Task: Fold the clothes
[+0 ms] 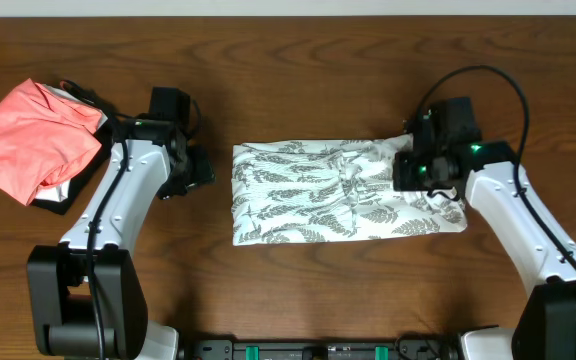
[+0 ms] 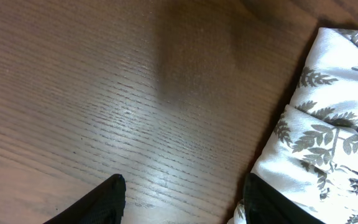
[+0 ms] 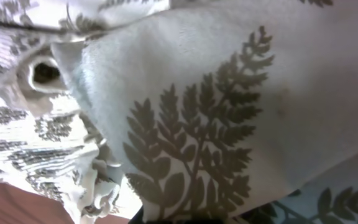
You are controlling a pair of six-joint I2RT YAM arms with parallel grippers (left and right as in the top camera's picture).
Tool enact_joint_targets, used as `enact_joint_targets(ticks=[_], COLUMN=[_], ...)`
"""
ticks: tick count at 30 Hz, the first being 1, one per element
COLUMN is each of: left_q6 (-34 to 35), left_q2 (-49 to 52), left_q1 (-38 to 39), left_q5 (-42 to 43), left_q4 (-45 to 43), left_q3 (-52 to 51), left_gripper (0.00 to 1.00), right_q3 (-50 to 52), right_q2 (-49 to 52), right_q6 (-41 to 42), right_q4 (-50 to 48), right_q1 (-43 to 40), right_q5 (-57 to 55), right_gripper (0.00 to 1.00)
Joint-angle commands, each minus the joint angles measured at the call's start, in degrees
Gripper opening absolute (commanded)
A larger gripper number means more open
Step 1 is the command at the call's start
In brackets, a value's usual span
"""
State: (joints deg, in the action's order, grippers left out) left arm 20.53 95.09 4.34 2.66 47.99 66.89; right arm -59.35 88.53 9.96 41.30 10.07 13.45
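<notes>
Lying folded, dress (image 1: 338, 192) pinched in right fingers (image 1: 413, 168); parted left fingers (image 2: 101, 202) beside.

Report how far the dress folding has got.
Done: the dress already lies as a compact rectangle on the table. In hand: the right fingers are shut on its right end, which is bunched; the left fingers hang open beside its left edge. Left: tidying that end, probably another fold.
</notes>
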Motion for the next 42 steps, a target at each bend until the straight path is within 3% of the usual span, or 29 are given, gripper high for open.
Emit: enact_joint_targets(ticks=[1,13,20,28,36,42], left_q6=[-1.0,-1.0,-1.0,-1.0,-1.0,-1.0], left_q2=[-0.8,-0.8,-0.8,-0.8,-0.8,-0.8], left_q1=[0.0,0.0,0.0,0.0,0.0,0.0], left_q5=[-0.1,-0.1,-0.1,-0.1,-0.1,-0.1], left_q4=[0.2,0.2,0.2,0.2,0.2,0.2], left_q3=[0.8,0.8,0.8,0.8,0.8,0.8], left_gripper=[0.61,0.61,0.61,0.61,0.62,0.61], right_q3=[1.7,4.0,4.0,4.0,2.5,-0.6], right_q2=[0.0,0.3,1.7,3.2,2.4,0.0], right_q6=[-0.4,9.8,10.4,9.7,6.3,5.7], right_q4=[-0.9,-10.6,-12.7,-13.4,-21.0,-21.6], right_q1=[1.5,4.2,6.6,9.4,8.2,2.1], right_q5=[0.1,0.0,0.0,0.5,5.3,7.4], right_gripper=[0.01,0.01,0.01,0.26,0.35,0.34])
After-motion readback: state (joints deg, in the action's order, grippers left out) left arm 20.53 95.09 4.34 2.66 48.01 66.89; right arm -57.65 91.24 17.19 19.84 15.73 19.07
